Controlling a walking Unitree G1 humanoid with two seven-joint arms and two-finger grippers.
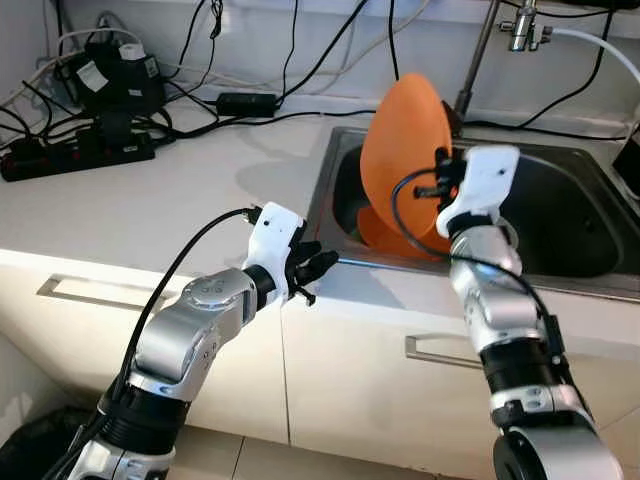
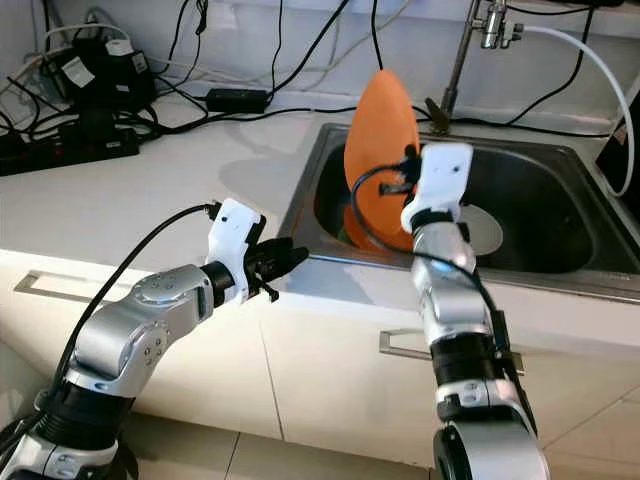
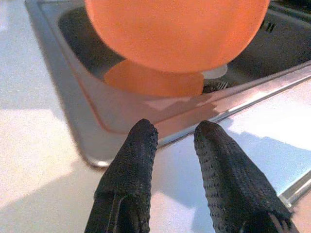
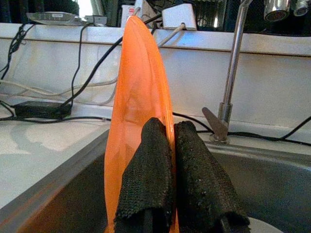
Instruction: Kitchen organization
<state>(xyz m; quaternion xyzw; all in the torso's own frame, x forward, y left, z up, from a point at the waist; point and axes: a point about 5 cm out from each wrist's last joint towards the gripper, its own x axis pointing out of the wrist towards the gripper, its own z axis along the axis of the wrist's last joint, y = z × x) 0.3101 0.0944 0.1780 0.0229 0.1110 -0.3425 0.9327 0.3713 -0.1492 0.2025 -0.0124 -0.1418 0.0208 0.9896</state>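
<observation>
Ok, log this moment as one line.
right pincer: shut on orange plate, upright over sink | left pincer: open, at sink's front-left corner | second orange plate: in sink

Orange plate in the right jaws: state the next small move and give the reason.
Probably lower the orange plate down into the sink. The right gripper pinches its rim, holding it on edge above the sink, apart from a second orange plate lying in the basin. The left gripper hovers open at the sink's front edge, holding nothing.

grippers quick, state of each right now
Left gripper: open, empty, at the steel sink's front rim.
Right gripper: shut on the round orange plastic plate, held upright over the sink.
</observation>
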